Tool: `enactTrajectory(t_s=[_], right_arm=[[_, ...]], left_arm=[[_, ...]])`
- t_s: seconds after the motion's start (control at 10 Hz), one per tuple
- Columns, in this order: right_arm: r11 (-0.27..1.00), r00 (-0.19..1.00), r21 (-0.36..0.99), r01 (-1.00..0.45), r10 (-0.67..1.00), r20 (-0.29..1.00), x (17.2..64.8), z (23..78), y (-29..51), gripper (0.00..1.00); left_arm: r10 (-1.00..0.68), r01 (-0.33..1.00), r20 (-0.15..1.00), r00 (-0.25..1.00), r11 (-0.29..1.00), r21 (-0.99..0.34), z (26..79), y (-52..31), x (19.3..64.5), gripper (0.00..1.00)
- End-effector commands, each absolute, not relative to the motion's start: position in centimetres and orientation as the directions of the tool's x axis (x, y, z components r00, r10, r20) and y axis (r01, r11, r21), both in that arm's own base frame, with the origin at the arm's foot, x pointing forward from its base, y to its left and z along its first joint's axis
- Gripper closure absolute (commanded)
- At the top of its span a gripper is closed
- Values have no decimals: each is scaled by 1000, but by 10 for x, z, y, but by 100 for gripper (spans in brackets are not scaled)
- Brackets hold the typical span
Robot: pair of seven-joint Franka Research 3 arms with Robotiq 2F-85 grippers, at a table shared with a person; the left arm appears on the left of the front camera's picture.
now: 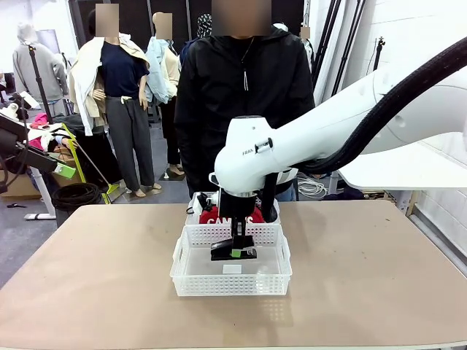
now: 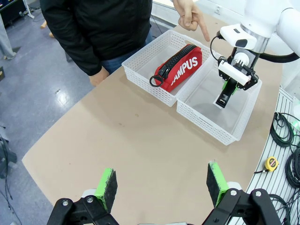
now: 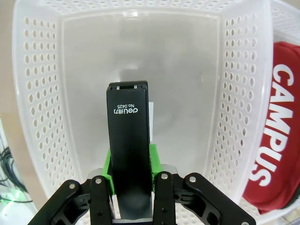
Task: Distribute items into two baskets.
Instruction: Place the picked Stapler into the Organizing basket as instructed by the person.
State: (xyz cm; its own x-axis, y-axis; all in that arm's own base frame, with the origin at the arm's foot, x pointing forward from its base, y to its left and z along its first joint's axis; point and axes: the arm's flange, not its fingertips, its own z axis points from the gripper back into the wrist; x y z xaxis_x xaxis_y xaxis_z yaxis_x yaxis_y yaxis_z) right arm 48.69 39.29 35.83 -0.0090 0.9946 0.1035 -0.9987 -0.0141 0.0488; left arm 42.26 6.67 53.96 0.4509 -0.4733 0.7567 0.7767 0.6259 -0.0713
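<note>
Two translucent white baskets stand end to end at the table's middle. The far basket [image 2: 140,70] holds the red "CAMPUS" pouch [image 2: 180,68], which is also seen as red pouch [image 1: 219,216] and pouch [image 3: 281,140]. My right gripper [image 1: 235,251] reaches in from the right and is shut on the black stapler [image 1: 219,254], held a little above the floor of the near basket [image 1: 230,283]. The stapler [image 3: 129,140] sticks out past the green pads over that basket's [image 3: 47,93] bare floor. My left gripper [image 2: 161,185] hangs open high above the table with nothing in it.
A person in a black jacket stands at the far edge. One hand [image 2: 190,16] points a finger down toward the baskets, the other hand [image 2: 98,77] rests at the table edge. Bare tabletop [image 1: 87,262] lies left and right of the baskets.
</note>
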Motion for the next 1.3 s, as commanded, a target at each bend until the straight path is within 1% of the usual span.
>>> enactTrajectory(t_s=[0.0,0.6,0.7,0.9,1.1,1.2], right_arm=[[6,9,26,-1000,995,102,485,343,394,100],[-3,2,42,-999,992,123,490,329,393,100],[-6,1,58,-998,991,130,491,329,393,84],[-6,3,66,-998,991,132,491,335,389,45],[5,21,94,-996,986,164,493,344,380,6],[16,32,100,-995,986,164,490,352,374,0]], left_arm=[[-468,773,758,454,630,-75,540,67,422,0],[-468,773,758,454,630,-75,540,67,422,0],[-468,773,758,454,630,-75,540,67,422,0],[-468,773,758,454,630,-75,540,67,422,0],[-468,773,758,454,630,-75,540,67,422,0],[-468,773,758,454,630,-75,540,67,422,0]])
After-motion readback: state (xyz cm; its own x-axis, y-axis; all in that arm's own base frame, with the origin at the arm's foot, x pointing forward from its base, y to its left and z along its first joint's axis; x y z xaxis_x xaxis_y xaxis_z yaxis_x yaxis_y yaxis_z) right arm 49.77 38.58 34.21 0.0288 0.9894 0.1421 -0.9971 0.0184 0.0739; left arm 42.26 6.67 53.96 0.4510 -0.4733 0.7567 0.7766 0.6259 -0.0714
